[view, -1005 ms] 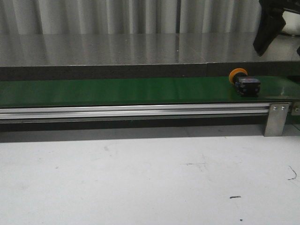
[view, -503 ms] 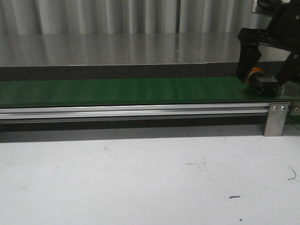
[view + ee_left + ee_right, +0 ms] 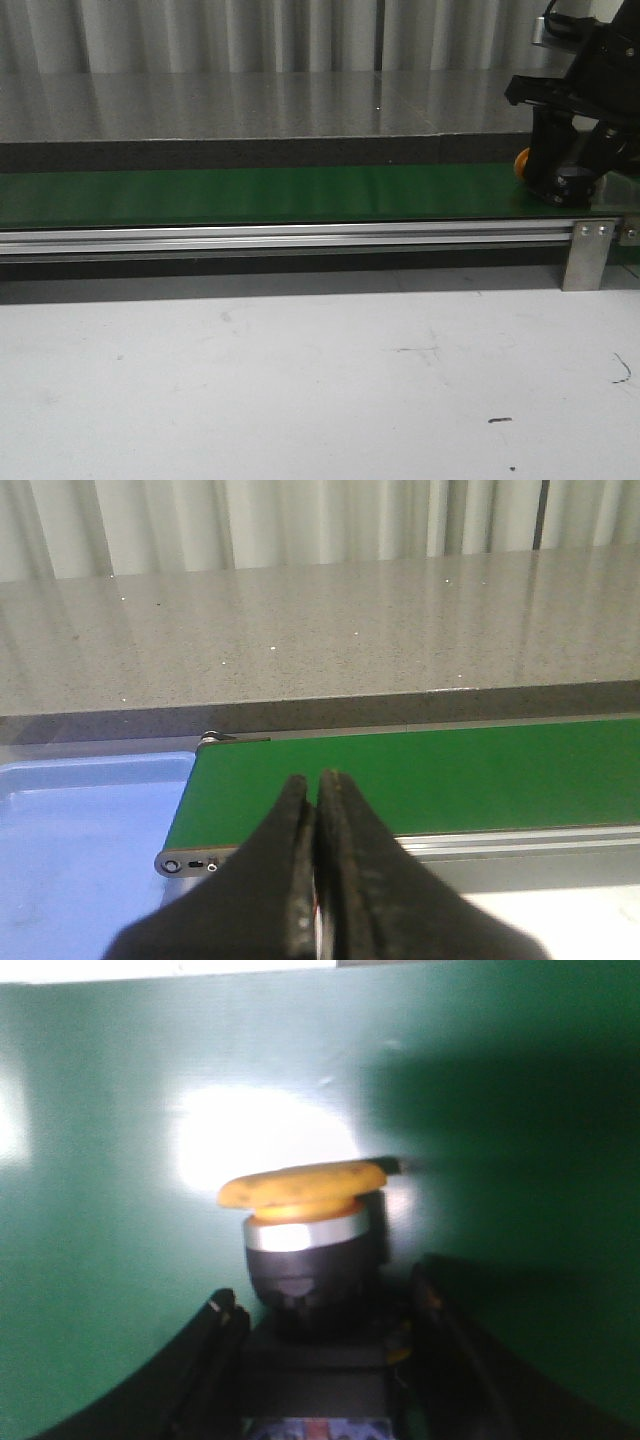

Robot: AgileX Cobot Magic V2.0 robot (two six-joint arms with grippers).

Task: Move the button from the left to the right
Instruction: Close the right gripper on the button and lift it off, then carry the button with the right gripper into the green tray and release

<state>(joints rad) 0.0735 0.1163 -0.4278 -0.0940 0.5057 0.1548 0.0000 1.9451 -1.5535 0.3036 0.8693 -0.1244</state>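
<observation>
The button (image 3: 522, 162) lies on its side at the right end of the green belt (image 3: 250, 195); only a sliver of its orange cap shows past the arm. My right gripper (image 3: 568, 180) has come down over it. In the right wrist view the orange cap (image 3: 300, 1188) and silver collar point away from me, and the right gripper (image 3: 325, 1310) has a finger pressed to each side of the black body. My left gripper (image 3: 318, 780) is shut and empty, over the belt's left end (image 3: 450, 775). It is out of the front view.
A blue tray (image 3: 80, 820) sits just beyond the belt's left end. An aluminium rail (image 3: 280, 238) with a bracket (image 3: 590, 250) runs along the belt's near side. Behind is a grey speckled counter (image 3: 250, 105), in front a white table (image 3: 300, 380).
The button rode the belt to the right. My right gripper dropped from above, straddled it with open fingers, and has now closed on its body.
</observation>
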